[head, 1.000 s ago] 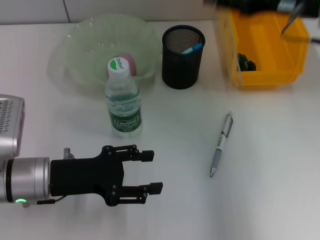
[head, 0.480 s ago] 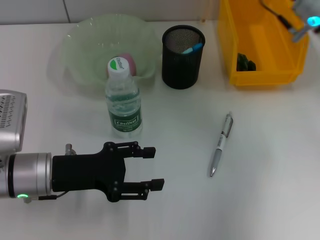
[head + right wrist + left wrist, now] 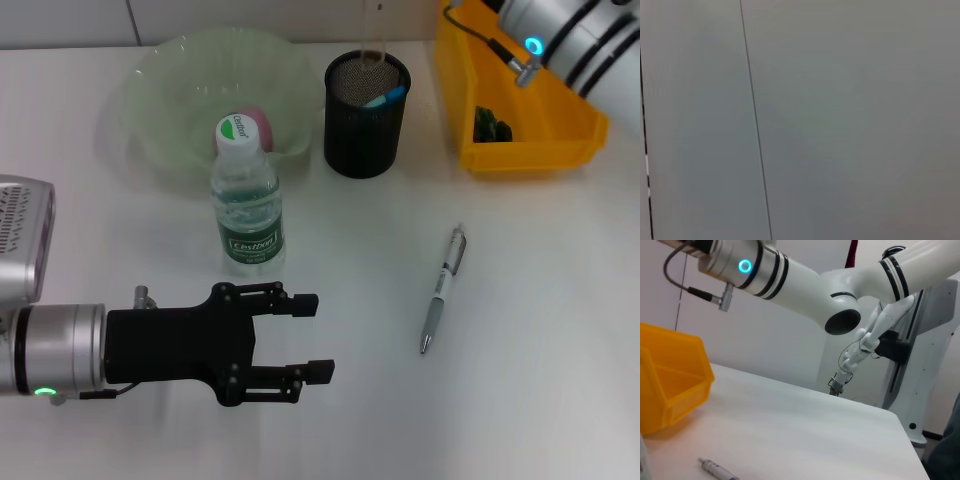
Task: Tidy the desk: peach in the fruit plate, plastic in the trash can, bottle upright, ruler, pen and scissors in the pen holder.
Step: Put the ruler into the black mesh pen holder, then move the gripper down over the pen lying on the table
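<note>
Pen (image 3: 441,290) lies flat on the surface (image 3: 540,300), near and right of the upright bottle (image 3: 246,200). Holder (image 3: 365,113) behind-right of bottle, peach (image 3: 256,124) just behind it. My left end effector (image 3: 310,336) released, in front of bottle. Right end effector: holding something.

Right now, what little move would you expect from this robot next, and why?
Probably the right gripper opens to let what it holds drop into the pen holder; the pen lies flat on the desk outside the pen holder. The bottle already stands upright and the peach sits in the fruit plate.
</note>
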`<state>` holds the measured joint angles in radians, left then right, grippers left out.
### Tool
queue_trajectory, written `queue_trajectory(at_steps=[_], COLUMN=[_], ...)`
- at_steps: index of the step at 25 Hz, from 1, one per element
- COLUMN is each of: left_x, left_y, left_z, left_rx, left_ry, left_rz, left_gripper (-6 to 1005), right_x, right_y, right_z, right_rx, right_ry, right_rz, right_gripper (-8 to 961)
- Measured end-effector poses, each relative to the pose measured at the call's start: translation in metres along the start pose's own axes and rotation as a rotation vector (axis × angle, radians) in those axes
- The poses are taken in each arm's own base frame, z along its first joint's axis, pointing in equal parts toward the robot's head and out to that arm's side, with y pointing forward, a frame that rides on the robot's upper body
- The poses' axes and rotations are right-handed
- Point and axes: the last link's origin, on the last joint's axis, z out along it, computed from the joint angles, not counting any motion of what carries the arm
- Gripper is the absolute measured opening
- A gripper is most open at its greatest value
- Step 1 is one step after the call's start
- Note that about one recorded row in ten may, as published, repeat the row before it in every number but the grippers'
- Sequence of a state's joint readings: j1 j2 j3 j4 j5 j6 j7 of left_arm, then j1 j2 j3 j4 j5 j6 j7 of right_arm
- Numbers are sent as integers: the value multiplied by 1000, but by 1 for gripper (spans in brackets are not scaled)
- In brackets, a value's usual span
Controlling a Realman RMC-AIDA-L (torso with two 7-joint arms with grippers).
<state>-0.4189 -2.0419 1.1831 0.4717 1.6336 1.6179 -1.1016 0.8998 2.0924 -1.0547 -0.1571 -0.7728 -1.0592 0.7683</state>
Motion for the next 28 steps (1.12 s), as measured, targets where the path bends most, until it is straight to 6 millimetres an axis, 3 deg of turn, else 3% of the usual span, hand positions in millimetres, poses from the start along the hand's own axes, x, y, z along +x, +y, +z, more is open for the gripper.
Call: queue_trajectory(at_steps=[7, 15, 20, 22, 23, 28], left_x=[0, -1, -3, -4, -3, -3], left_y=[0, 1, 4, 6, 6, 7], left_z=[-1, -2, -4, -6, -7, -7], left_rx=[2, 3, -1, -9, -9, -14], left_ry=[0, 0, 4, 9, 9, 9], left_rz=[0, -2, -8, -10, -10, -11], left_gripper=[740, 740, 739, 739, 739, 739], right_x=[6, -4, -24, -40, -40, -59], right_y=[4, 7, 7, 7, 7, 3], right_z=[5, -4, -30, -51, -51, -88], right_rx=[-14, -101, -224, -286, -286, -303], right_ry=[50, 56, 151, 291, 291, 569], right_rz=[21, 108, 133, 112, 112, 120], right_gripper=[385, 666, 665, 665, 665, 664])
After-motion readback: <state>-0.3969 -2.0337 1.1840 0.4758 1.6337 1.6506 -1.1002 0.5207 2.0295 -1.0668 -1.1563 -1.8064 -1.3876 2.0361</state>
